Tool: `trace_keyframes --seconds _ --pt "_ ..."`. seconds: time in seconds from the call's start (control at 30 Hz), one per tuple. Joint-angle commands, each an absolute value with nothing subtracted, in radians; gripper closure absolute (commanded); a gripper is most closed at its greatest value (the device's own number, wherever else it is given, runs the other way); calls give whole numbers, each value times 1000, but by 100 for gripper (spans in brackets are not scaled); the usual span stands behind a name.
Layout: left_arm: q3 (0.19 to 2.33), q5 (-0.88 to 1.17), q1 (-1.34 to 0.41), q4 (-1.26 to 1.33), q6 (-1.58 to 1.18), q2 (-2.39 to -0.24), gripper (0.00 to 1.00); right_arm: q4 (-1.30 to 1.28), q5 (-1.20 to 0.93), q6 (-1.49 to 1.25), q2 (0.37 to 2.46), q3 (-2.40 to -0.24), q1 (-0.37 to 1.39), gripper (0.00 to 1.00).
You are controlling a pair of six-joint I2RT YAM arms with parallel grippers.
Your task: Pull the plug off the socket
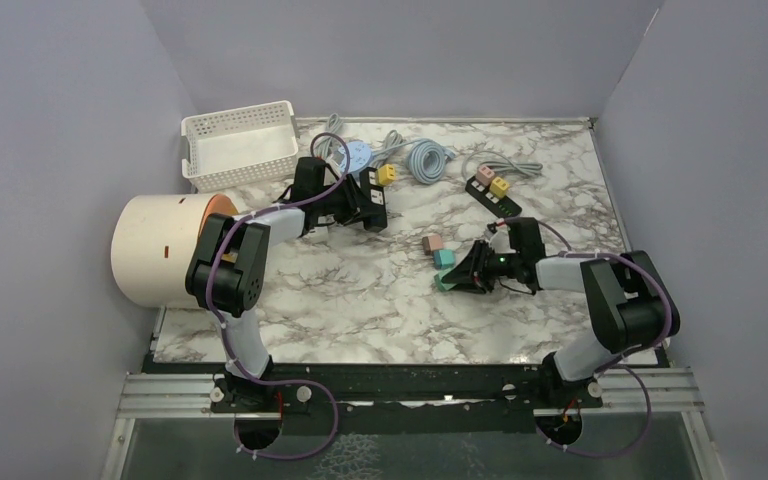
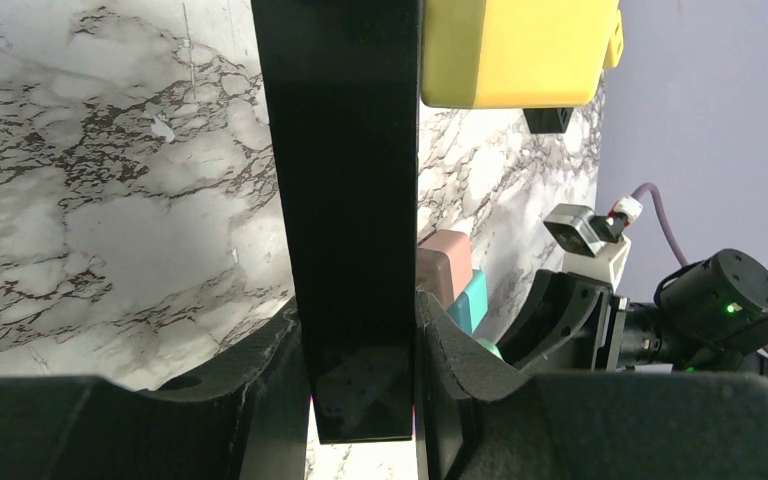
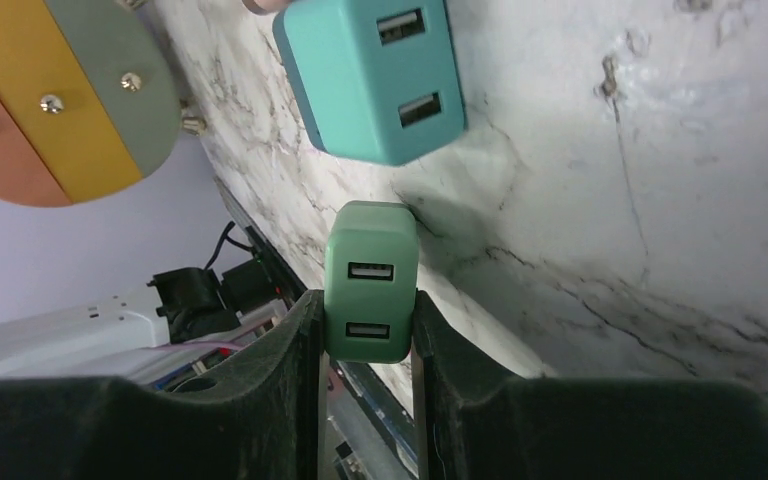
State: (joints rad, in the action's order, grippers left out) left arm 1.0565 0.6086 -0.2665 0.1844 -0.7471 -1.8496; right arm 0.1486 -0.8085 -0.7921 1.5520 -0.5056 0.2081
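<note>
My left gripper [image 1: 370,210] is shut on the end of a black socket strip [image 1: 360,195] at the back left. A yellow plug [image 1: 387,174] sits in the strip's far end. In the left wrist view the strip [image 2: 350,200] runs up between my fingers [image 2: 260,390], with the yellow plug [image 2: 515,50] at the top. My right gripper [image 1: 457,277] is shut on a green USB plug [image 1: 443,283] low over the table at the centre right. In the right wrist view the green plug [image 3: 370,280] is clamped between my fingers [image 3: 290,370], free of any socket.
A teal plug [image 1: 444,257] and a pink plug [image 1: 432,243] lie loose beside the right gripper. A second black strip [image 1: 490,192] holding pink and yellow plugs lies at the back right. Grey cables [image 1: 425,160], a white basket [image 1: 240,145] and a large cream roll [image 1: 160,250] stand around.
</note>
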Motion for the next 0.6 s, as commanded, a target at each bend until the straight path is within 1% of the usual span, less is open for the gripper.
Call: trace_keyframes --seconds 0.0,0.13,0.23,0.27,0.3,0.33,0.37,0.43,0.57 --pt "1101 586 -256 212 -721 -1802 100 225 -803 -777 1612 -561 200 99" --pt "1104 583 -253 202 -713 -1801 100 244 -810 -768 1666 -597 188 99" --pt "1110 583 -255 197 -709 -1800 100 235 -820 -748 1703 -638 183 93" --pt "1112 583 -254 194 -705 -1801 100 224 -823 -735 1713 -659 182 88" --pt "1115 583 -254 188 -702 -1800 100 206 -822 -723 1721 -674 182 81" --pt "1119 582 -253 185 -698 -1797 100 180 -820 -703 1729 -693 180 69" --pt "1121 580 -254 181 -693 -1796 100 152 -816 -683 1734 -712 181 61" --pt "1126 578 -254 173 -687 -1792 100 102 -796 -649 1735 -739 181 49" --pt "1130 577 -255 163 -678 -1787 100 -7 -720 -580 1699 -786 181 35"
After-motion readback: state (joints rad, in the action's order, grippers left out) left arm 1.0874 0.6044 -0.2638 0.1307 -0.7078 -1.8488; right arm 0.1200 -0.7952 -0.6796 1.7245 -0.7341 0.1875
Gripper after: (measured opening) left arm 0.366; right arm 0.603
